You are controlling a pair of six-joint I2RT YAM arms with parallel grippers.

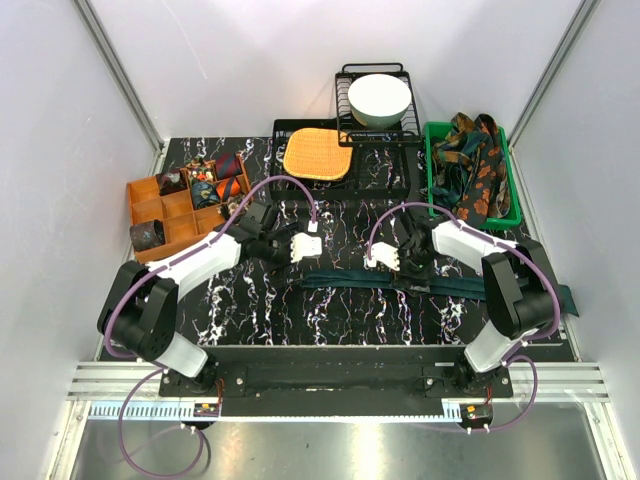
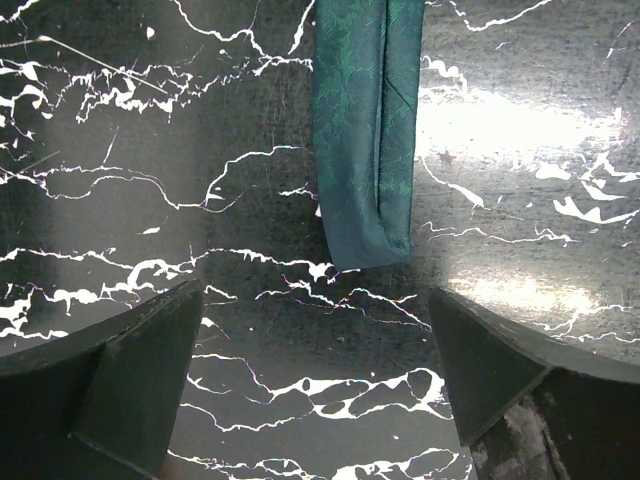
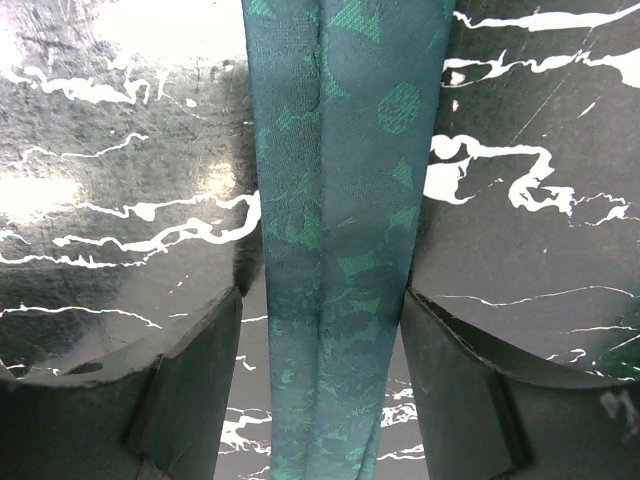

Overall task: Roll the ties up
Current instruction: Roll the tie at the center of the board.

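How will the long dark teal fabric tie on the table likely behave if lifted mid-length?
Probably floppy: the long dark teal fabric tie lies flat and limp on the black marbled table, so both ends would likely droop. Its smooth woven sheen suggests it may slip in a grip. Thin folded cloth, so probably light.

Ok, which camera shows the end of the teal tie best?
Left wrist: the end of the teal tie lies close up, unobstructed. Top view shows most of its length, but small; right wrist shows only a middle stretch.
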